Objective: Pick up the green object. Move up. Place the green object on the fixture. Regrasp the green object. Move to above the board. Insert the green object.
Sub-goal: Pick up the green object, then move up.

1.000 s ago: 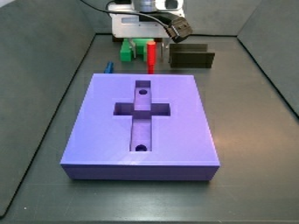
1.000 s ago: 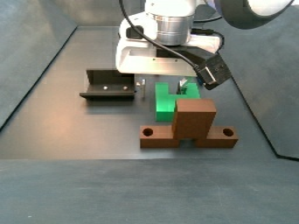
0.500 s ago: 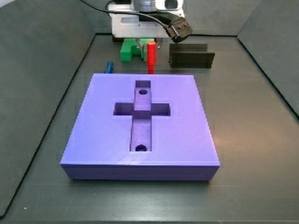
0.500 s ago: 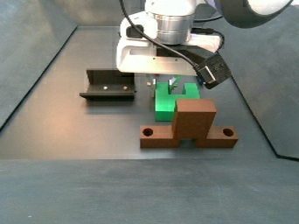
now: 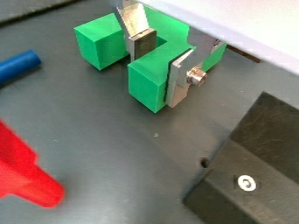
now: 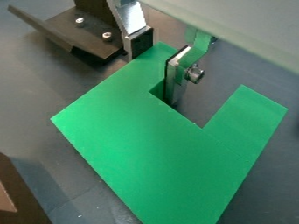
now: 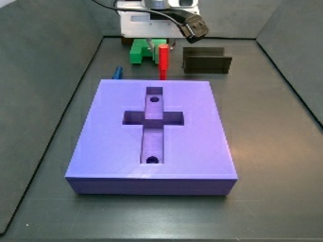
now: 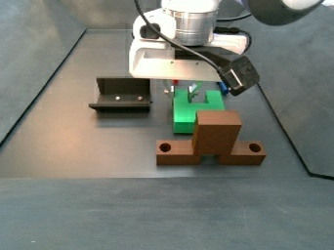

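The green object (image 5: 149,87) is a bright green U-shaped piece; it also fills much of a wrist view (image 6: 128,149). My gripper (image 5: 158,79) is shut on one arm of the U, one finger inside the notch and the other on the arm's outer face. In a side view the gripper (image 8: 193,95) holds the green object (image 8: 187,119) just behind the brown stand. The dark fixture (image 8: 120,95) sits off to one side, with nothing on it. The purple board (image 7: 158,132) with its cross recess lies in the foreground of a side view.
A red peg (image 7: 164,59) stands beside the green object (image 7: 142,47), with a blue piece (image 7: 116,71) on the floor near it. A brown wooden stand (image 8: 212,142) is close in front of the green piece. Grey walls enclose the floor.
The gripper has risen slightly, but in a side view the green object has not gone up with it. Nothing else has moved.
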